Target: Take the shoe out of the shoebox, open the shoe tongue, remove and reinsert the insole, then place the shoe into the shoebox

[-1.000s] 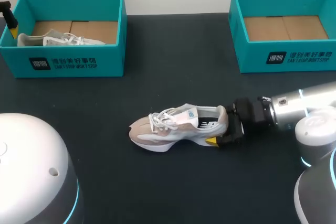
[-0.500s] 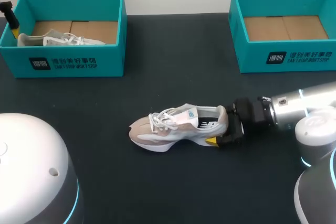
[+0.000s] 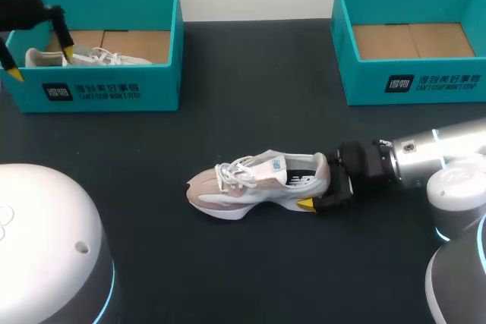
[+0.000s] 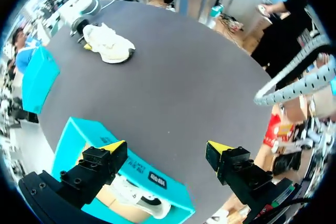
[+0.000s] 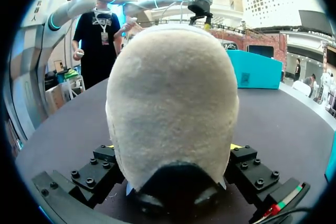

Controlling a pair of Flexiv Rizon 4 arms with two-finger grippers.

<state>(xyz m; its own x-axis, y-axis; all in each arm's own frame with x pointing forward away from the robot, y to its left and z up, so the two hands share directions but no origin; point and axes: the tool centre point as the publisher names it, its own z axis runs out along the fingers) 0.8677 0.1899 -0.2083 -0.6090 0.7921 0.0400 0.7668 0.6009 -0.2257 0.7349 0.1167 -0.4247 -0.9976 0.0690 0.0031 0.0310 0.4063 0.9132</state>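
Observation:
A beige shoe (image 3: 254,184) with white laces lies on its sole mid-table, toe to the left. My right gripper (image 3: 317,195) is shut on its heel (image 5: 170,103), which fills the gap between both fingers; one yellow tip (image 3: 306,203) shows at the near side of the sole. My left gripper (image 3: 40,63) hangs open and empty above the front left corner of the left teal shoebox (image 3: 114,89). A white shoe (image 3: 83,57) lies in that box. From the left wrist, the open gripper (image 4: 165,148) looks down on the box's wall (image 4: 65,142) and the far beige shoe (image 4: 107,43).
A second teal shoebox (image 3: 414,85) stands at the back right with only its cardboard floor showing. The dark table (image 3: 250,96) lies bare between the boxes and the shoe. My arms' bases sit at the front corners.
My left gripper has moved to the right and toward the front from the left box's far left edge and now hangs over its front corner. The right arm and the beige shoe have not moved.

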